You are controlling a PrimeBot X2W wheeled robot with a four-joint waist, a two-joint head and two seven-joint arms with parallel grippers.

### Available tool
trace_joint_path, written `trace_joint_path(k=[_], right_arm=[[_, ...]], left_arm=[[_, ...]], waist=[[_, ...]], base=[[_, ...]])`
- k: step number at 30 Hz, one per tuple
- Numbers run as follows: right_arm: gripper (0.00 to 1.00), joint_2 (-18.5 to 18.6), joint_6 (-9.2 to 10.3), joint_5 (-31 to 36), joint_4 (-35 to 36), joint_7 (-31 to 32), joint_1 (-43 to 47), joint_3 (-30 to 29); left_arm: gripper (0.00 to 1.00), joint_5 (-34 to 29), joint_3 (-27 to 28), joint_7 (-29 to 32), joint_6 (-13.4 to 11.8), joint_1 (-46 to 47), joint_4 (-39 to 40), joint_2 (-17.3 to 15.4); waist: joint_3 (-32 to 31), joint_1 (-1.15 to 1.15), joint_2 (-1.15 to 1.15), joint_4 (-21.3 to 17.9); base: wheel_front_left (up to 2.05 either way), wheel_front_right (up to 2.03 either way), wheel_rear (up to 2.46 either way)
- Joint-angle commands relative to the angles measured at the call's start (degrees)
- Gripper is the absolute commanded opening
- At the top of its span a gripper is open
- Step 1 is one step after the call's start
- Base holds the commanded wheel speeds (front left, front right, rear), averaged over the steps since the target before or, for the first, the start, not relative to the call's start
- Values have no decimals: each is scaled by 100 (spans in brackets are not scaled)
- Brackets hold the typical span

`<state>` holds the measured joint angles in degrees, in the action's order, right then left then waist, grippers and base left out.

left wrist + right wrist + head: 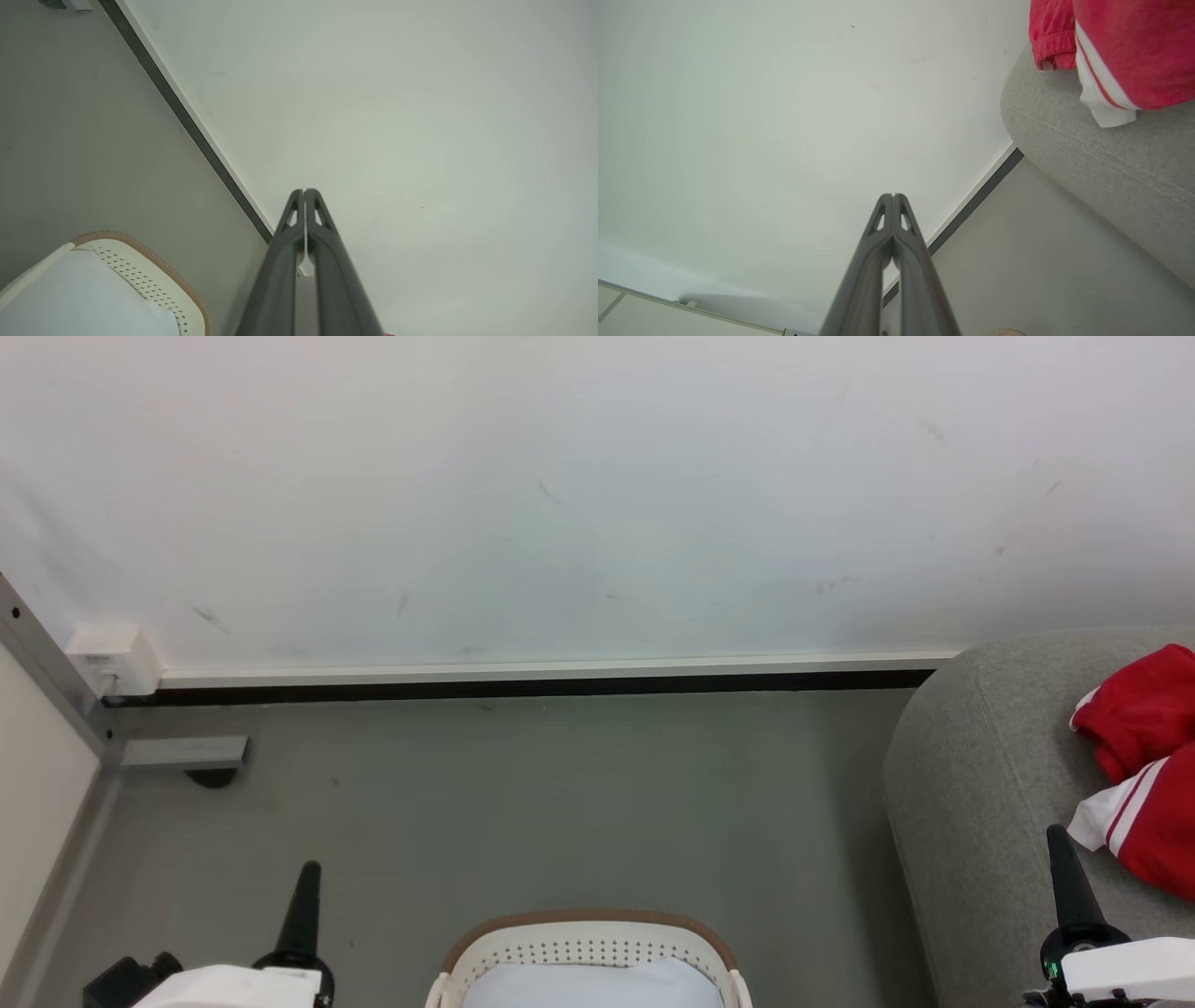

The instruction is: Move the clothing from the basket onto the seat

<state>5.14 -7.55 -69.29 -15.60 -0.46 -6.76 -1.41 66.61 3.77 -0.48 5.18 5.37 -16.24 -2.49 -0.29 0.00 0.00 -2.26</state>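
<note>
progress: clothing [1144, 765] lies on the seat [980, 784]; looks mostly or fully done
left to do: visible end of the basket [588, 926] shows pale lining and no red; its near part is cut off, can't confirm empty
left claw [310, 870]: closed, holding nothing, over the floor beside the basket
right claw [1056, 833]: closed, holding nothing, at the seat edge just beside the clothing
clothing axis: crumpled heap running near-to-far along the seat; white striped hem points toward the basket side; partly cropped

The red clothing [1146, 747], striped and trimmed in white, lies crumpled on the grey woven seat [971, 784] near its rounded edge. The white perforated basket [588, 949] with a brown rim stands on the floor, apart from the seat, its pale lining showing.
</note>
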Motion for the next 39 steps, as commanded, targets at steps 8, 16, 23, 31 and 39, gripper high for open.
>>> trace_joint_path(k=[8,16,23,31,39], right_arm=[[0,-39,7,-506,83,161,-14,-136],[0,-68,8,-857,93,264,-5,-216],[0,-99,9,-1153,101,347,3,-277],[0,-136,9,-1457,114,456,12,-352],[0,-172,10,-1740,127,542,20,-413]], left_arm=[[0,569,84,155,72,113,94,-47],[0,958,124,263,109,123,116,-50],[0,1286,161,357,139,130,135,-53],[0,1635,201,457,163,135,150,-55],[0,1965,237,552,192,141,165,-57]], waist=[[5,0,0,34],[10,0,0,66],[14,0,0,93],[18,0,0,125],[23,0,0,156]], base=[[0,0,0],[0,0,0],[0,0,0],[0,0,0],[0,0,0]])
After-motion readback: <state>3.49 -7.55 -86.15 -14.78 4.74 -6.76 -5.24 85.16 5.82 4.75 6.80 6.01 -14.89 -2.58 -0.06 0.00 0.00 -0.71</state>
